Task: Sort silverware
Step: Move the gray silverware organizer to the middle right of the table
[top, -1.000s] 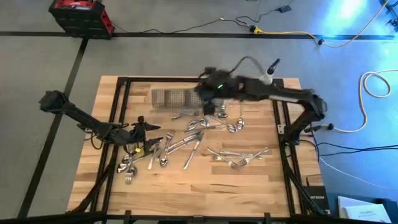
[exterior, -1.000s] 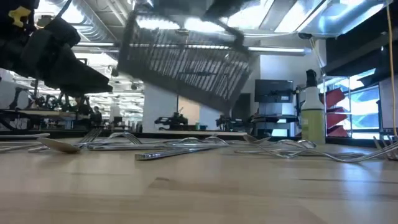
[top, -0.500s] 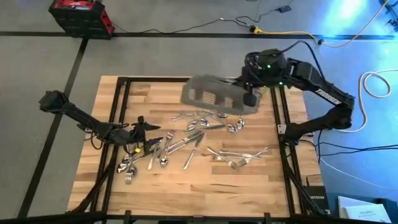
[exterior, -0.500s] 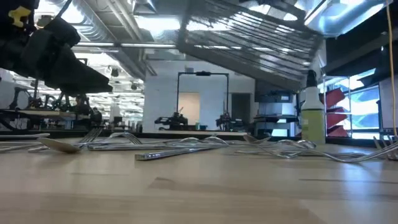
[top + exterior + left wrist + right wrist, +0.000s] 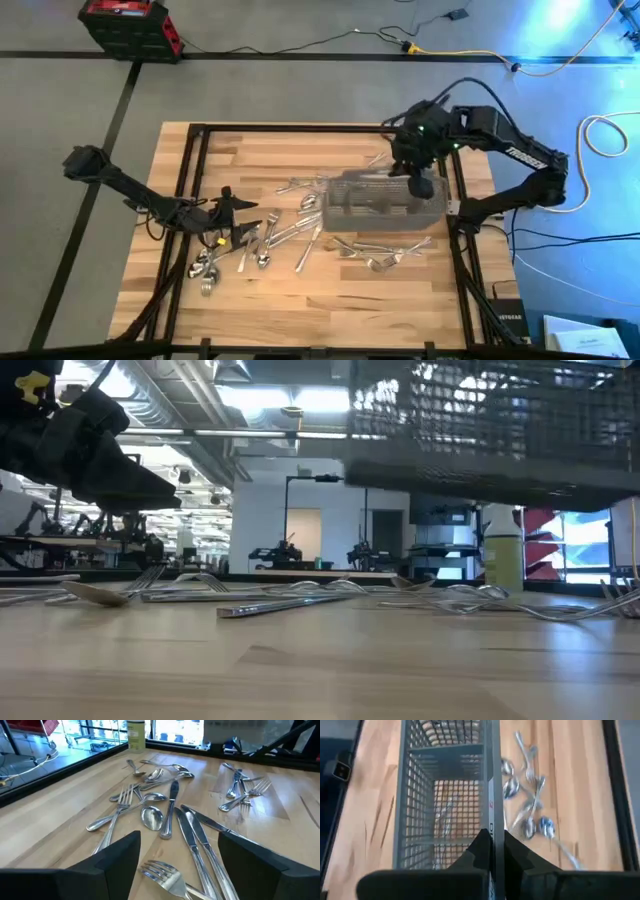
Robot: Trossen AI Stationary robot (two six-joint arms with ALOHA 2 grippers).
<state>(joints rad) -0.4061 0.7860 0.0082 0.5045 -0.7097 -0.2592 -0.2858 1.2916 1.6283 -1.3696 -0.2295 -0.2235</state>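
Right gripper (image 5: 491, 851) clamps the mesh basket (image 5: 383, 201) rim, airborne over silverware (image 5: 300, 225); left gripper (image 5: 238, 215), at nine o'clock, gapes empty.

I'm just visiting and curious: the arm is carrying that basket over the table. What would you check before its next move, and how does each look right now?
1. Right gripper grips the basket wall: ok, jaws shut on it.
2. Basket clear of the table: ok, the low view shows it in the air.
3. Basket empty: ok, only table and silverware show through the mesh.
4. Spot below free for setting it down: not ok, forks and spoons lie under it.
5. Left gripper out of the way: ok, low at the table's left, jaws open.
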